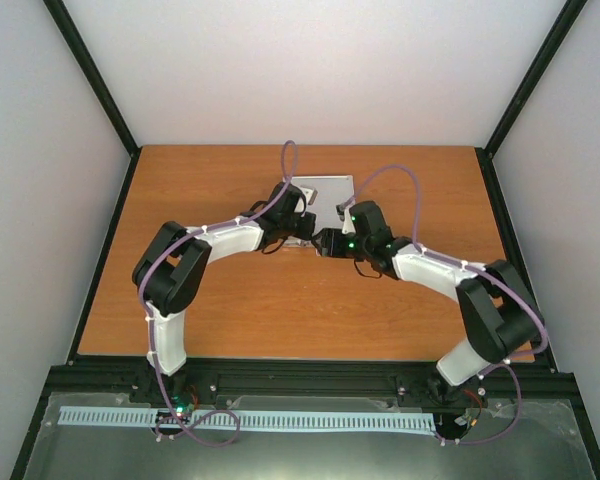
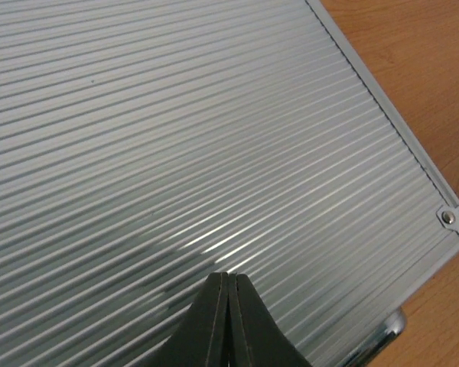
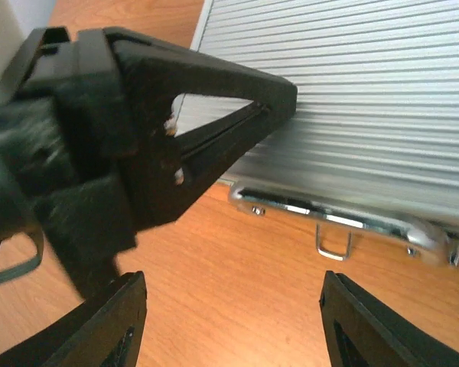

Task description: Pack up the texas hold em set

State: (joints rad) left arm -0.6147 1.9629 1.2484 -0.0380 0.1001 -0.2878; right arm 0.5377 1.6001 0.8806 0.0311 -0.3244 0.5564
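Observation:
The silver ribbed aluminium case (image 1: 328, 190) lies closed and flat at the middle back of the table. Its lid fills the left wrist view (image 2: 176, 138). My left gripper (image 1: 306, 226) is shut and empty, its tips (image 2: 228, 277) pressed down on the lid near the case's front edge. My right gripper (image 1: 323, 243) is open and empty, low over the table just in front of the case. In the right wrist view the case's front edge shows with a chrome carrying handle and a loose wire loop. The left gripper (image 3: 279, 95) shows there, on the lid. Chips, buttons and cards are out of view.
The wooden table (image 1: 280, 310) is bounded by black frame posts and white walls. The two arms arch in from the near edge and meet at the case. A slotted white rail (image 1: 250, 420) lies below the table's front edge.

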